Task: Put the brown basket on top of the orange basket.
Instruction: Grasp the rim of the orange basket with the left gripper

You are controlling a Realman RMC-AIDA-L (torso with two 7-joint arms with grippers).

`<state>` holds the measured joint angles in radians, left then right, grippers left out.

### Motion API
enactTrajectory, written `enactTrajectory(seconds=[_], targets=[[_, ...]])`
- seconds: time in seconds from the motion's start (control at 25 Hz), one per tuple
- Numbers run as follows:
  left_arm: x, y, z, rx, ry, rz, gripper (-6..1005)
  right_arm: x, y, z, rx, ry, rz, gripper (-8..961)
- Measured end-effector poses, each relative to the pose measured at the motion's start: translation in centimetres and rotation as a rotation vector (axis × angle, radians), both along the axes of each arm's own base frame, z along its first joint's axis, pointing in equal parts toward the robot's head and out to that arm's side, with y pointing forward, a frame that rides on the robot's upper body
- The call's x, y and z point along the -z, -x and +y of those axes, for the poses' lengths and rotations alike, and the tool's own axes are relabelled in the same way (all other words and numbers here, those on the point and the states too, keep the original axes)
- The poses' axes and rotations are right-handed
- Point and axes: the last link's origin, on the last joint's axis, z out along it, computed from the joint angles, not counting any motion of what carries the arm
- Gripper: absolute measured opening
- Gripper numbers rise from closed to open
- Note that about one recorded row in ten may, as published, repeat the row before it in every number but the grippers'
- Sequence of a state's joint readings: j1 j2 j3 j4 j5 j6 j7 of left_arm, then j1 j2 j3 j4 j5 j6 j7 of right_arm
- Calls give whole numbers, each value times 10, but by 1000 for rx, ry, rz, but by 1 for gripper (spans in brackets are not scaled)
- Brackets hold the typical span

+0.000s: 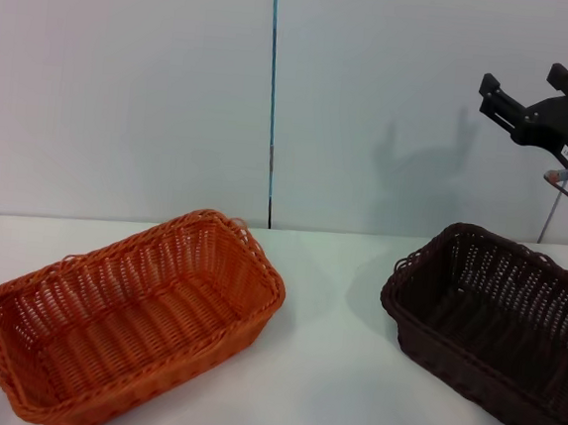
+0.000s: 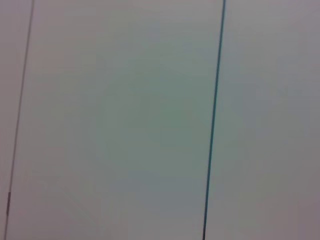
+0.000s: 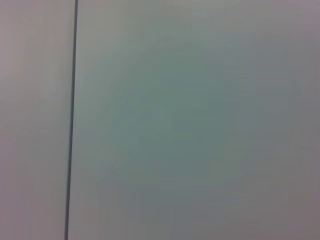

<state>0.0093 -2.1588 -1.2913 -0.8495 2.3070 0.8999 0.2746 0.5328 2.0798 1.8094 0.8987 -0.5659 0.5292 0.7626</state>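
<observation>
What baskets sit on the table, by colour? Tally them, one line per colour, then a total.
Orange basket: 1, on the robot's left side of the table
Brown basket: 1, on the robot's right side, apart from the orange one
Total: 2 baskets, both empty and upright
The right claw hangs open above the brown basket, holding nothing.
</observation>
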Motion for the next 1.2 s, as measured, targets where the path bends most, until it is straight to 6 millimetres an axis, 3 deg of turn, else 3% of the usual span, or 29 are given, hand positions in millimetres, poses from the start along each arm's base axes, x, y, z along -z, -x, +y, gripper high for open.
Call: enactTrajectory(seconds=[0.68,0.88,1.2], targets=[[-2,0,6,-30,45,-28,929,2,5,3,-9,5,-5,926],[-17,-7,22,-80,195,-95,927,1,4,3,-7,3,-2,926],[-58,-28,36,-56,328,-191,925,2,3,7,23,6,-9,925]])
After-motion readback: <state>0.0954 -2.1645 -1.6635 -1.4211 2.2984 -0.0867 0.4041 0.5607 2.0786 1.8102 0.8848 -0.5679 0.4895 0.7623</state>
